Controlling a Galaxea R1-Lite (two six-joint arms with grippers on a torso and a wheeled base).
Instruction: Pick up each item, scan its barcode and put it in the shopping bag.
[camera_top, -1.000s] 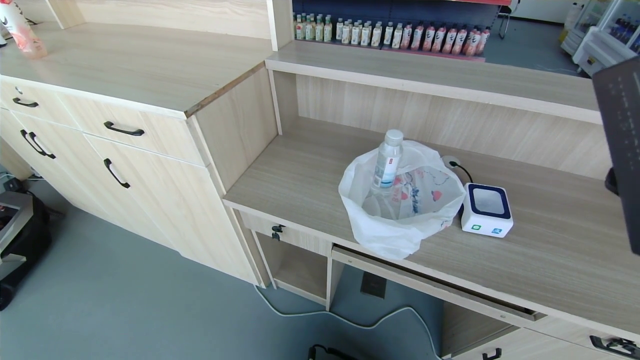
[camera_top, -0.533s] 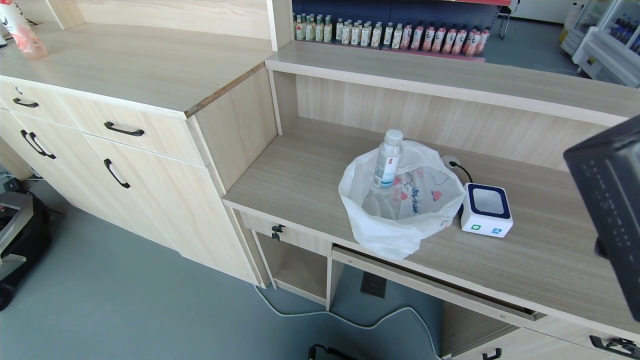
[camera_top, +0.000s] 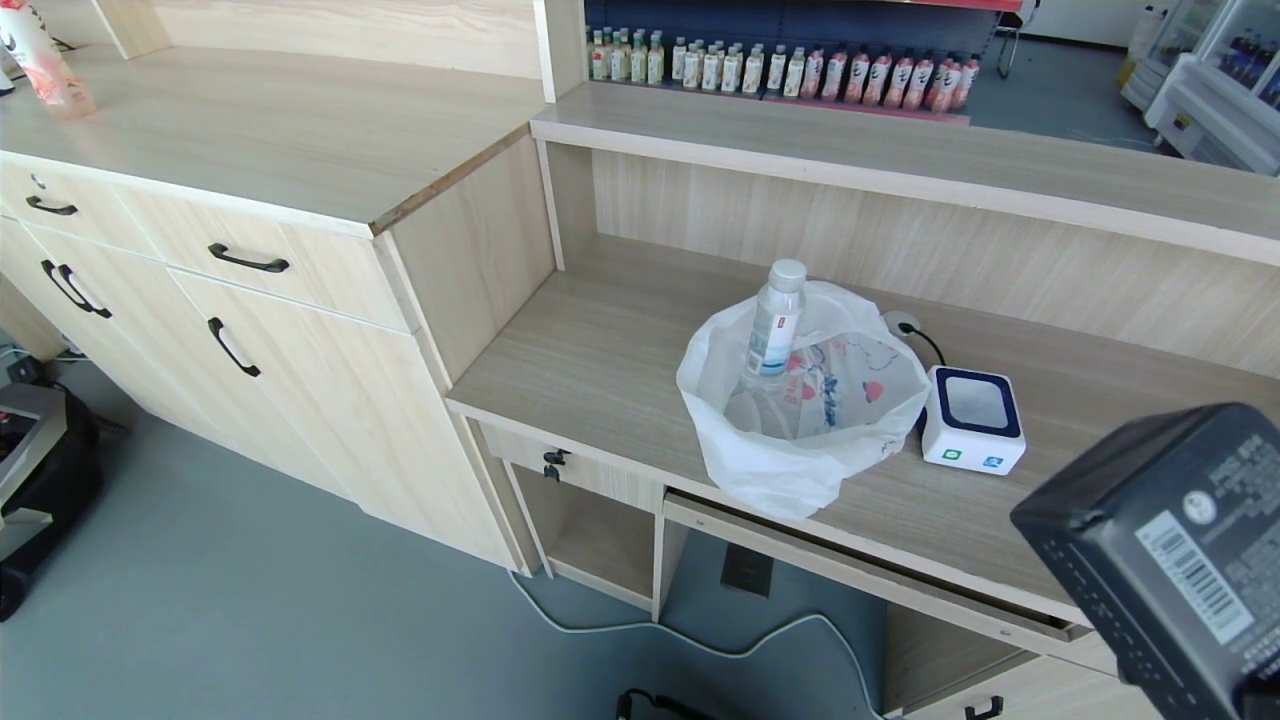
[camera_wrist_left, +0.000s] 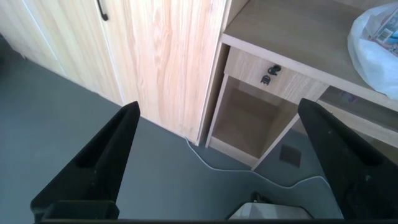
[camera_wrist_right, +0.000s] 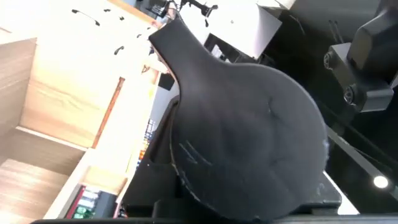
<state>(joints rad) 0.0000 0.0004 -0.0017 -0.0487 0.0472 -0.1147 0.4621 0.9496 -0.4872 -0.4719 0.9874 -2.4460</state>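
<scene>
1 btl (camera_top: 776, 318) in 1 bag (camera_top: 790, 472), 1 scanner (camera_top: 974, 418), 1 blk pack (camera_top: 1165, 560)

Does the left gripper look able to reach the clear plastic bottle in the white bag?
Probably yes: the left gripper is open and the bottle rises clear above the bag rim.

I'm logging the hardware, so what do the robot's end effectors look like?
The left end effector has two plain matte black fingers, wide at the base, tapering to narrow tips, no cables or markings visible. The right one is too obscured to describe.
</scene>
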